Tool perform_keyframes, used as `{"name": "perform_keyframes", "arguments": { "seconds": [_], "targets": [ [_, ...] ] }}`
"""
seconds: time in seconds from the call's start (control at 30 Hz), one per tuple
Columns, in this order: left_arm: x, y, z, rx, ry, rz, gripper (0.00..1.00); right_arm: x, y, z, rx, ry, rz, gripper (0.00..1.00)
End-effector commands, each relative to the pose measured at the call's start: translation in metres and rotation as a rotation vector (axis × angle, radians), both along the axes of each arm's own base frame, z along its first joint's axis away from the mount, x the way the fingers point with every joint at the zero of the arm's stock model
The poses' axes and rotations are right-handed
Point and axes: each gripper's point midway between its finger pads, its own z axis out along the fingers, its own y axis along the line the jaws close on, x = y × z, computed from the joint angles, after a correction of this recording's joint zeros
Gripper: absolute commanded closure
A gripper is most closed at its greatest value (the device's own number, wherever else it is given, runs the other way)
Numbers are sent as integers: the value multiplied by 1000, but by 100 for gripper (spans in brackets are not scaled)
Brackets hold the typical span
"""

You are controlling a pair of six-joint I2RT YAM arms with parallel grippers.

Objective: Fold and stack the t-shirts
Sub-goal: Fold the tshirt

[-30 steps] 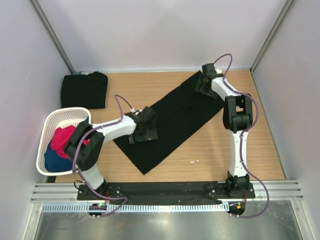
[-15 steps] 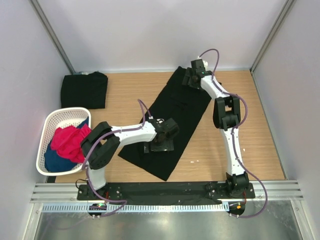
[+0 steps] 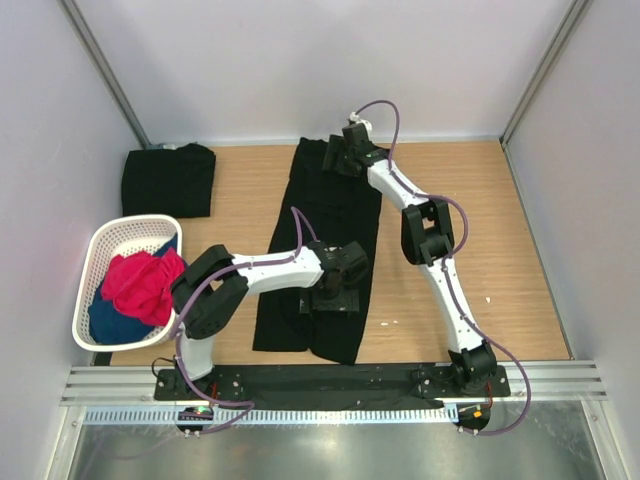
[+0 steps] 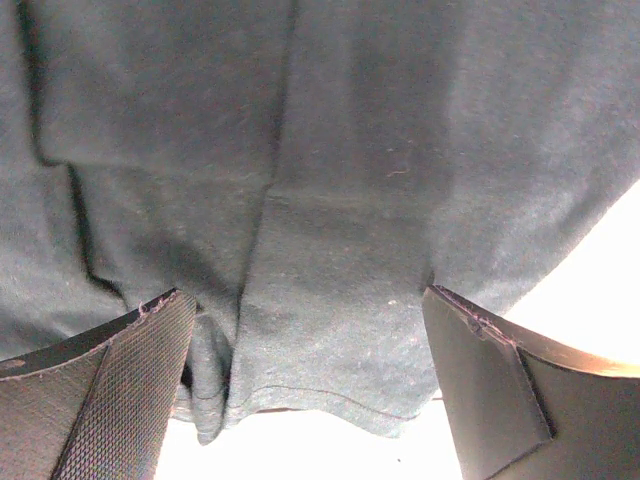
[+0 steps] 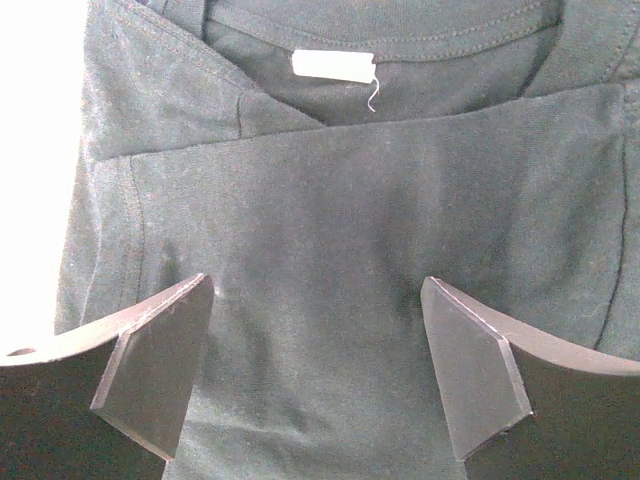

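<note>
On the wooden bench (image 3: 480, 220) one black t-shirt (image 3: 330, 220) lies as a long narrow strip, folded along its length, from the far edge almost to the near edge, a little left of the middle. The left claw (image 3: 335, 292) is over the near part of this strip. In the left wrist view its two fingers (image 4: 130, 380) are spread wide, with the dark cloth (image 4: 350, 150) lying flat under and between them and the hem just beside the fingertips; nothing is pinched. The right claw (image 3: 345, 158) is at the far end of the strip. In the right wrist view this claw (image 5: 317, 283) is also spread wide over the cloth (image 5: 350, 200), and the collar with a small white label (image 5: 333, 65) is just beyond the fingertips. If the fingers touch the cloth or only hover I cannot tell. A second black t-shirt (image 3: 168, 182), folded to a compact square, lies in the far left corner, well apart from the first. Near the left edge stands a white mesh basket (image 3: 100, 245) with a red-pink garment (image 3: 140, 280) and a blue garment (image 3: 105, 320) inside.
</note>
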Motion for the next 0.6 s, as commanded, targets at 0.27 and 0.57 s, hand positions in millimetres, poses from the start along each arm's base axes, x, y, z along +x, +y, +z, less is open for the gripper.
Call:
{"name": "perform_keyframes", "arguments": {
  "seconds": [0.27, 0.57],
  "targets": [
    [-20, -38, -26, -120, 105, -74, 6, -60, 60, -87, 41, 234, 132, 6],
    [-27, -26, -11, -112, 99, -117, 6, -40, 83, -7, 94, 67, 232, 2]
  ]
}}
